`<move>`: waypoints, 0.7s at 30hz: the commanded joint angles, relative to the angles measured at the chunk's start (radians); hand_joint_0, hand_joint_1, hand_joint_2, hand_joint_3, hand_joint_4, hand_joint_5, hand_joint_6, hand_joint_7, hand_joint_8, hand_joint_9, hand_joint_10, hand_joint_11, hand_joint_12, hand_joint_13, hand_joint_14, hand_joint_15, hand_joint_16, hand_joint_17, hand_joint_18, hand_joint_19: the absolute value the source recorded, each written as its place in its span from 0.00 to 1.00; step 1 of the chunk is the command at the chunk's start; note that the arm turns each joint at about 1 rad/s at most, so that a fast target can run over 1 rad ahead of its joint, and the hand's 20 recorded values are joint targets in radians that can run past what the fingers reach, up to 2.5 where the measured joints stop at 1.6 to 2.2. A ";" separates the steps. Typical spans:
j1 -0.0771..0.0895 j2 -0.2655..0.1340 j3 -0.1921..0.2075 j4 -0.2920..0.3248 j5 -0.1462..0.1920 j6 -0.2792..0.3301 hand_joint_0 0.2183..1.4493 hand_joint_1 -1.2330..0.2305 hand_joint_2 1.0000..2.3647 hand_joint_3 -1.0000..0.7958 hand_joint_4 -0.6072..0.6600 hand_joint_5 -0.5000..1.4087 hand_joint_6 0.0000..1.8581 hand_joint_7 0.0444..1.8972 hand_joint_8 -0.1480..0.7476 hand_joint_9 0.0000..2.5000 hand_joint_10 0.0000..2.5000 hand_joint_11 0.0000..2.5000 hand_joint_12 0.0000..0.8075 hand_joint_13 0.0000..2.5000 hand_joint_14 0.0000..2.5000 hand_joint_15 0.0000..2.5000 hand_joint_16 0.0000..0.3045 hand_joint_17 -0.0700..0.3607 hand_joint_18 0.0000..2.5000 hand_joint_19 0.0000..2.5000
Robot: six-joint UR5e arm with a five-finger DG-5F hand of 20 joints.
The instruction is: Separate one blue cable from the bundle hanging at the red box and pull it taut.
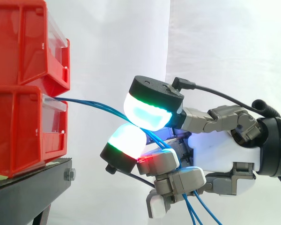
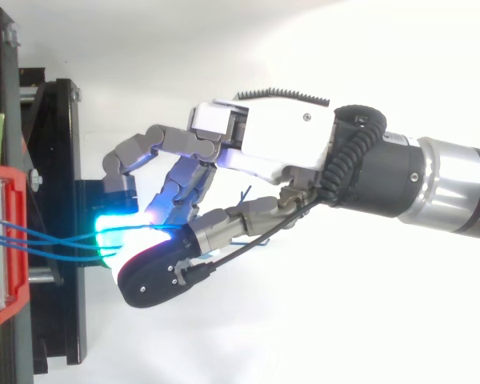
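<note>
Robot hand [image 1: 220, 152] pinches blue cables [image 1: 96, 104] between glowing pads [image 1: 147, 110] near the red box [image 1: 23, 131]. More than one strand seems caught, so separation looks unfinished; loose ends hang below.

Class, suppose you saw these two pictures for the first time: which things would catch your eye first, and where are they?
The grey-and-white robot hand on the right stands out first, its thick pads glowing cyan and green as they pinch the thin blue cables. Those cables run left to the stacked red plastic bins on the black metal stand at the left edge.
</note>
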 commanded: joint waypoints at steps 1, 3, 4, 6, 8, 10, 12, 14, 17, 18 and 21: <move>0.000 0.000 0.000 0.000 0.000 0.000 0.48 0.28 0.00 0.28 0.64 0.14 0.47 0.63 0.55 0.42 0.01 0.56 0.47 0.52 0.01 0.64 0.15 0.40 0.36 0.24; 0.000 0.000 0.000 0.002 0.000 0.002 0.48 0.28 0.00 0.28 0.63 0.14 0.47 0.63 0.55 0.42 0.01 0.56 0.47 0.53 0.01 0.63 0.15 0.40 0.36 0.24; 0.000 0.000 0.000 0.002 0.000 0.002 0.47 0.28 0.00 0.28 0.64 0.14 0.47 0.63 0.55 0.42 0.01 0.56 0.47 0.52 0.01 0.64 0.15 0.40 0.36 0.24; 0.000 0.000 0.000 0.000 0.000 -0.001 0.47 0.29 0.00 0.28 0.64 0.14 0.47 0.65 0.54 0.42 0.01 0.56 0.47 0.52 0.01 0.63 0.15 0.40 0.36 0.24; 0.000 0.000 0.000 0.000 0.000 0.000 0.46 0.30 0.00 0.28 0.65 0.14 0.47 0.67 0.55 0.42 0.01 0.56 0.47 0.52 0.01 0.64 0.15 0.40 0.37 0.24; 0.000 0.000 0.000 0.000 0.000 0.000 0.41 0.36 0.00 0.28 0.66 0.14 0.47 0.62 0.55 0.41 0.01 0.55 0.49 0.53 0.01 0.63 0.15 0.40 0.37 0.25; 0.000 0.000 0.000 0.002 -0.002 -0.001 0.39 0.39 0.00 0.28 0.66 0.14 0.47 0.61 0.55 0.41 0.01 0.54 0.48 0.52 0.01 0.62 0.15 0.40 0.37 0.25; 0.000 0.000 0.000 0.003 -0.003 0.000 0.38 0.41 0.00 0.28 0.66 0.14 0.47 0.60 0.55 0.41 0.01 0.54 0.48 0.52 0.01 0.62 0.15 0.41 0.37 0.25; 0.000 0.000 0.000 0.003 -0.003 -0.001 0.37 0.42 0.00 0.28 0.66 0.14 0.46 0.61 0.55 0.40 0.01 0.55 0.48 0.52 0.01 0.62 0.15 0.41 0.37 0.26; 0.000 0.000 0.000 0.000 -0.003 -0.001 0.36 0.41 0.00 0.28 0.66 0.14 0.46 0.60 0.55 0.40 0.01 0.55 0.48 0.52 0.01 0.62 0.16 0.41 0.37 0.26; 0.000 0.000 0.000 0.000 -0.003 -0.001 0.31 0.43 0.00 0.28 0.67 0.14 0.46 0.61 0.56 0.40 0.01 0.55 0.48 0.52 0.01 0.61 0.16 0.41 0.38 0.26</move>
